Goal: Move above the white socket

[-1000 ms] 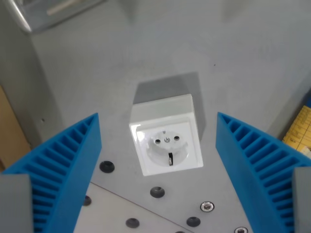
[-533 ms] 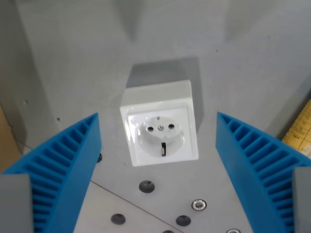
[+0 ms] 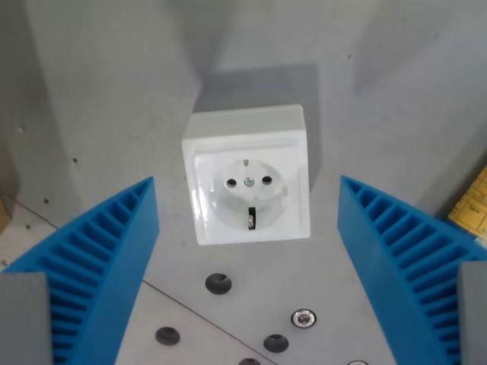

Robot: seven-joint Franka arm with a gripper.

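White socket (image 3: 247,184): sat face-up on the grey desk (image 3: 122,91), between the two blue fingers (image 3: 99,258) and slightly beyond their tips. Tool (image 3: 247,251): spread wide, holding nothing, clear of the socket on both sides.

This looks like a robotics lab or a workshop bench. The work surface (image 3: 114,91) is a plain grey metal plate with drilled mounting holes (image 3: 218,284) and a screw (image 3: 303,317). A white socket (image 3: 247,186) stands alone on it, like a test piece.
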